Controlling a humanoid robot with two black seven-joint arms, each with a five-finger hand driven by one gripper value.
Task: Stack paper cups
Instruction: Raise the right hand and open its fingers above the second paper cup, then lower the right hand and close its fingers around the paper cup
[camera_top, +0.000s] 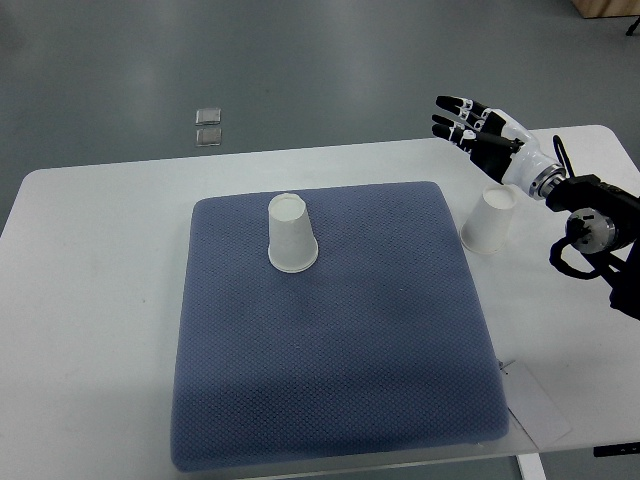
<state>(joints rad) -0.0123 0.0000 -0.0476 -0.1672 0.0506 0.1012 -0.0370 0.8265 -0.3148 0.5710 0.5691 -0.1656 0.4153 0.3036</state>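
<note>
Nearest the camera lies the front edge of a blue-grey cushion mat (330, 400), which covers most of a white table (90, 300); a small sheet of white paper (538, 408) pokes out from under the mat's near right corner.

Two white paper cups are in play, both standing upside down, wide mouth down. One cup (291, 234) sits on the mat, toward its far side and a little left of centre. The other cup (489, 221) stands on the bare table just off the mat's far right edge — apart from the first, not stacked.

Only the right hand (478, 127) shows, its arm coming in from the right edge. It hovers above and beyond the second cup, close to it but not touching, with black-and-white fingers (456, 103) stretched out and spread toward the left, holding nothing.

Past the table's far edge, on the grey floor, lie two small square plates (208, 126), one just behind the other.
</note>
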